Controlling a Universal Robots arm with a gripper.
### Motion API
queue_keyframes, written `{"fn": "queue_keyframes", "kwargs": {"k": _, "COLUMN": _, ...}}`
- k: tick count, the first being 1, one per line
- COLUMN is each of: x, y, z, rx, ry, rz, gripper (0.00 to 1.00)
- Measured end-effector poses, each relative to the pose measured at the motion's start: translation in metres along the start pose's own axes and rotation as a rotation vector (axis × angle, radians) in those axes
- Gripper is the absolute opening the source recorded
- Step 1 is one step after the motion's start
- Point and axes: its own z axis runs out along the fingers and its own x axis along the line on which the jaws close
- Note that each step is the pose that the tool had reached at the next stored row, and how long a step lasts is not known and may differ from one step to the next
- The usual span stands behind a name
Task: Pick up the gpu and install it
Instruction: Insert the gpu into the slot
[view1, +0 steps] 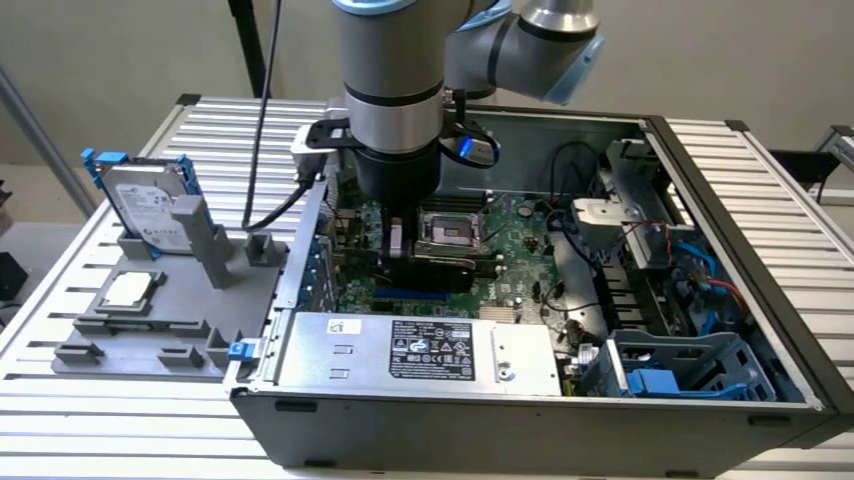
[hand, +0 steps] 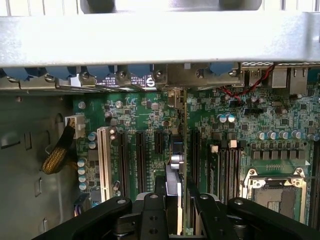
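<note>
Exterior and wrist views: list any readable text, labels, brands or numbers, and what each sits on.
No text reads clearly enough to quote.
Power supply: black label with white print and certification marks, too small to read.
Power supply: small white sticker, unreadable.
Hard drive: white label, print too small.
Motherboard: small stickers by the rear bracket edge, blurred.
Gpu, edge-on in the gripper: no text visible.

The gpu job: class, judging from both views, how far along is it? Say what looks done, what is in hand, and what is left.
Done: the gpu is off the grey holder tray, where the hard drive and CPU chip remain.
In hand: the gripper holds it on edge inside the computer case, above the motherboard slots.
Left: whether it is fully seated cannot be told; the gripper has not released it.
</note>
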Motion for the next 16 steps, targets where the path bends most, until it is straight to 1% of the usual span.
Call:
{"fn": "queue_keyframes", "kwargs": {"k": 7, "x": -0.0010, "y": -0.0001, "z": 0.0005, "rx": -0.0008, "ry": 0.0006, "rz": -0.004, "gripper": 0.27}}
{"fn": "queue_keyframes", "kwargs": {"k": 16, "x": -0.0010, "y": 0.0000, "z": 0.0027, "rx": -0.0080, "ry": 0.0040, "rz": -0.007, "gripper": 0.27}}
